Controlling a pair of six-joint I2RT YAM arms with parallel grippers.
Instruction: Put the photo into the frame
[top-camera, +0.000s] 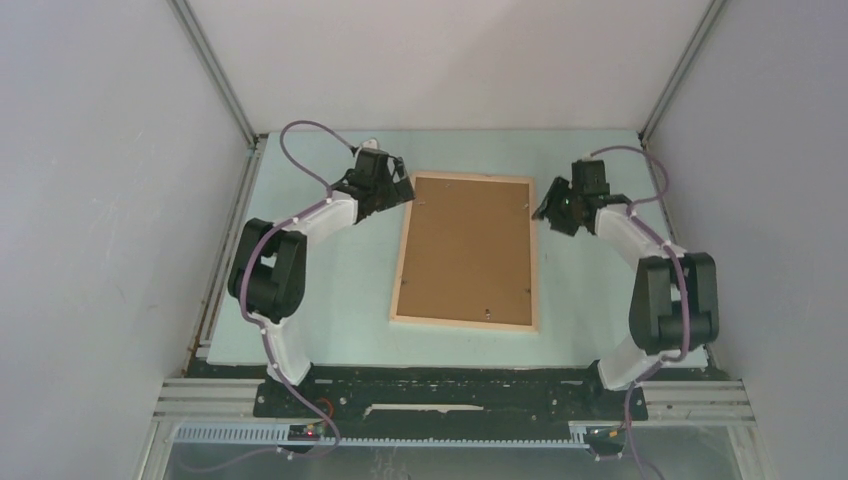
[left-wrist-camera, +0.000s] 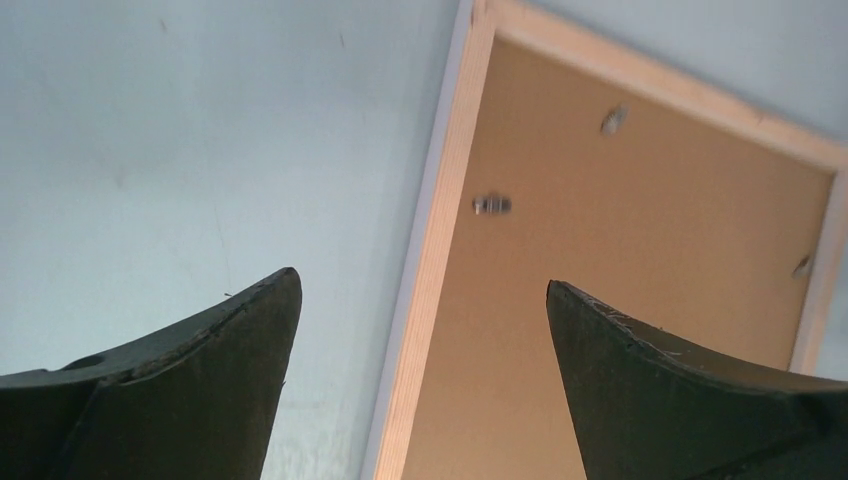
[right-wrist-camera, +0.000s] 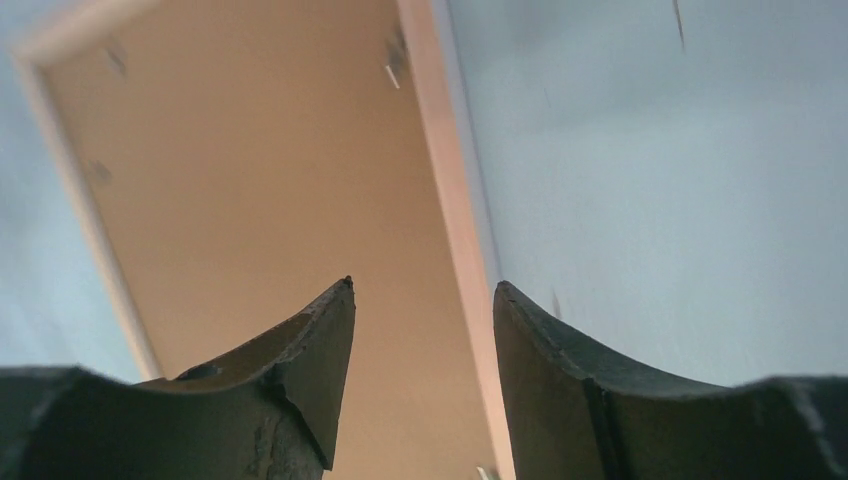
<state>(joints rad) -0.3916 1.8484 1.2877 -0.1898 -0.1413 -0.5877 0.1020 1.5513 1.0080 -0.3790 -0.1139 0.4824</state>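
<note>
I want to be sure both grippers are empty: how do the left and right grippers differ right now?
The left gripper stands wide open; the right gripper shows a narrower gap. The left gripper is by the far left corner of the frame, the right gripper by its far right corner. Both hold nothing.

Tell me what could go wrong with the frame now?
Both the left gripper and right gripper hang open by the far corners of the frame; a careless move might shove it crooked. The brown backing board covers everything inside, so a shifted or missing photo would go unseen.
</note>
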